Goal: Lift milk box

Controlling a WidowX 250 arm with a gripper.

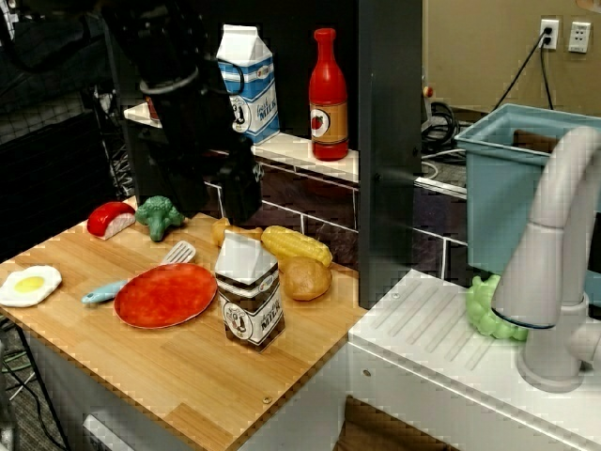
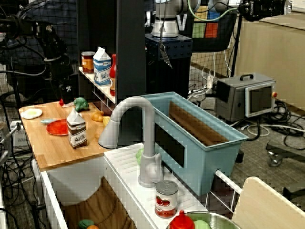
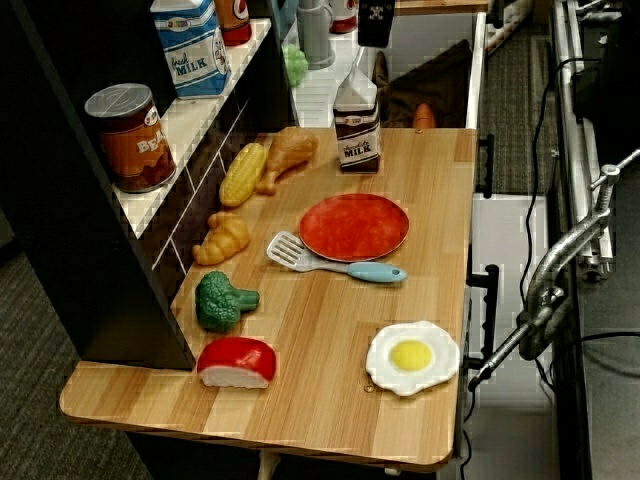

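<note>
One milk box (image 1: pixel 249 291) is stood upright near the desk (image 1: pixel 188 376) edge facing the sink, beside the red plate (image 1: pixel 165 294). The gripper (image 1: pixel 239 193) is hung behind it; jaws' state can't be told.

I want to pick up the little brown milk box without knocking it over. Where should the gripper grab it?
Probably best from above: the milk box stands upright on the wooden table, so close the gripper on its flat striped sides, just under the white peaked top. The red plate sits close on one side and the chicken drumstick on the other, so coming in sideways looks crowded.
</note>
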